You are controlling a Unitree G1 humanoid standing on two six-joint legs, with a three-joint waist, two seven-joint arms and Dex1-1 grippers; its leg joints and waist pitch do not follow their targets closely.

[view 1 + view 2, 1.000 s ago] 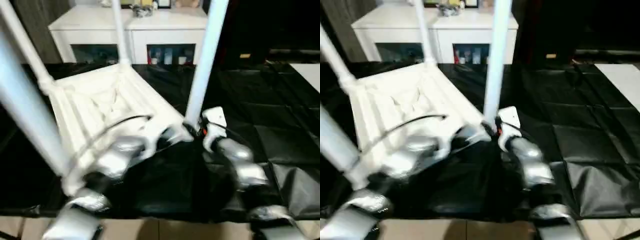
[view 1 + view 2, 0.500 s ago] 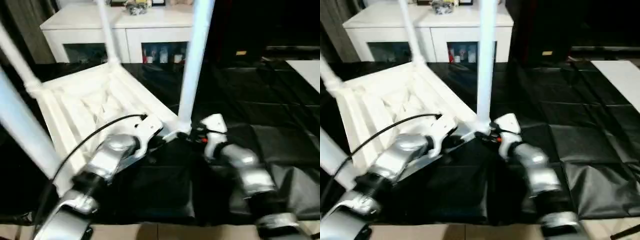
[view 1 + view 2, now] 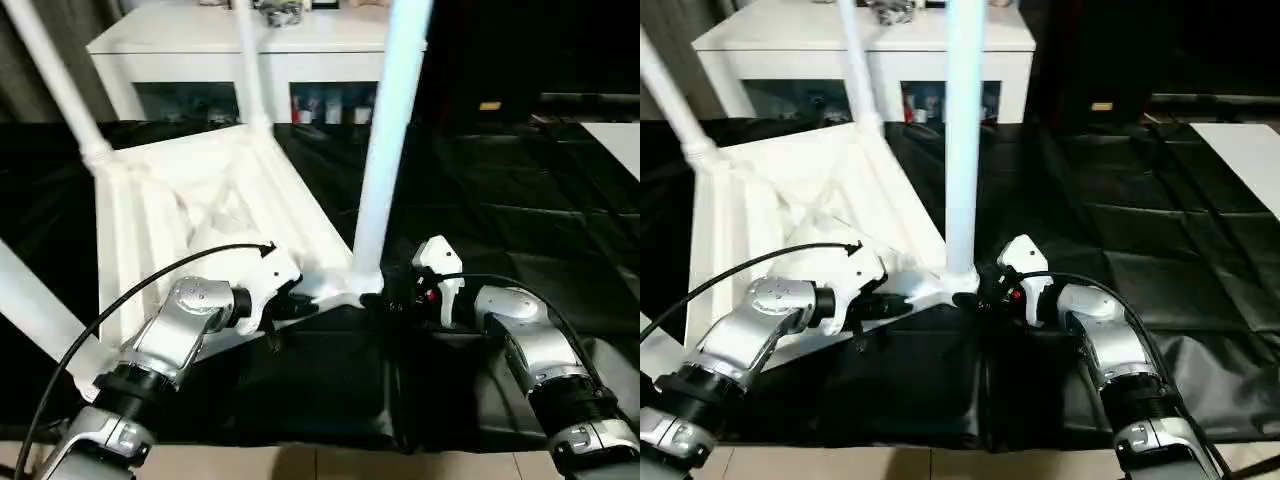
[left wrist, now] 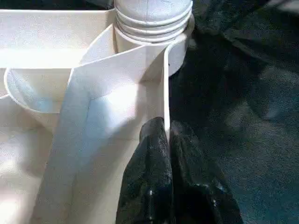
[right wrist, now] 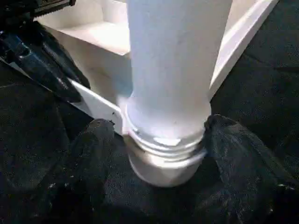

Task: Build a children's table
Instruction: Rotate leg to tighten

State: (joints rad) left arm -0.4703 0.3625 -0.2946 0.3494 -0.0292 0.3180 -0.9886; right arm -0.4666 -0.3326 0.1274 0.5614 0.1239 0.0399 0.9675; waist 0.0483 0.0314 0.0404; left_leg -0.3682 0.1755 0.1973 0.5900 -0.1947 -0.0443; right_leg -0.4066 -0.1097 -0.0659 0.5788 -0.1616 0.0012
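Our right gripper has opened its fingers either side of the leg's base, about to close on it; our left gripper stays clenched on the tabletop's rim beside it, so seating isn't done yet.

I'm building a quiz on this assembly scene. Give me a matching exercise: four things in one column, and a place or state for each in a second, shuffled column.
1. left gripper
2. right gripper
3. white cabinet
4. black sheet

A. stands behind the work
B. shut on the table top's thin edge
C. fingers either side of the leg's base
D. spread under the upturned table

Pairs: 1-B, 2-C, 3-A, 4-D
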